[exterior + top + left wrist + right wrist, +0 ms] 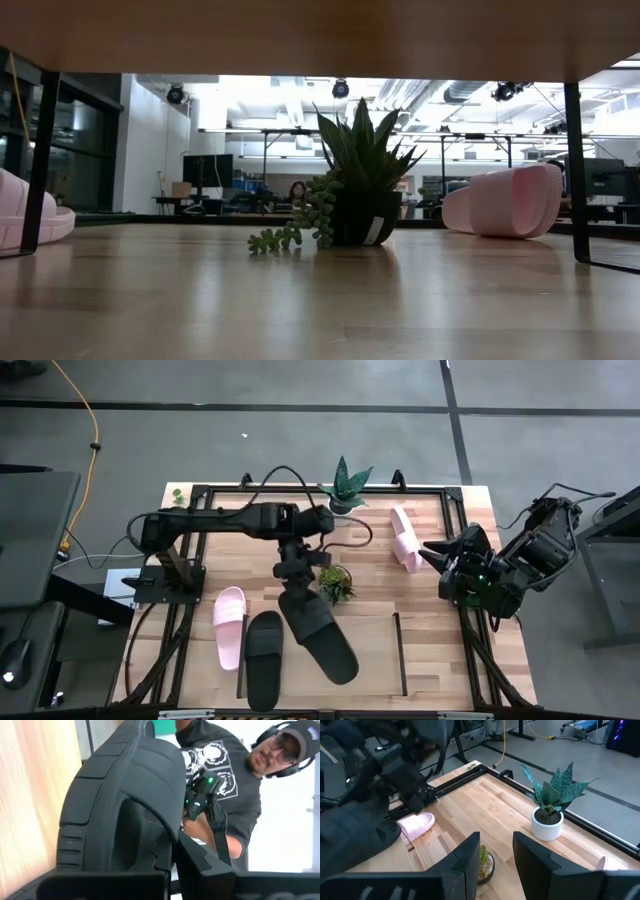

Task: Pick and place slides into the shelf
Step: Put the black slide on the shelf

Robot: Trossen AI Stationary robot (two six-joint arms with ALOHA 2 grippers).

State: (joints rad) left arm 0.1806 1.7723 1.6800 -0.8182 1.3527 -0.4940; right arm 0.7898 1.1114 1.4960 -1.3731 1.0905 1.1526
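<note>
On the left side of the worktop, one pale pink slide lay flat, just outside the thin black left panel of the shelf. Next to it, on the light-wood board of the shelf, a black slide lay flat and nearly parallel to the pink one.

The left arm reached from the left edge toward the centre of the worktop. Its end effector was closed tightly on a second black slide, gripping it at one end. This slide was held at an angle above the shelf board, and its far end pointed toward the front right. In the left wrist view, the ribbed strap of the held slide filled the space directly in front of the dark fingers.

Just right of the left end effector stood a small trailing plant. A spiky plant in a white pot stood near the back edge.

Further right, the second pink slide lay near the back right part of the worktop, well apart from the shelf.

The right end effector waited at the right edge, just beside this pink slide. Its fingers stood partly apart and held nothing.
</note>
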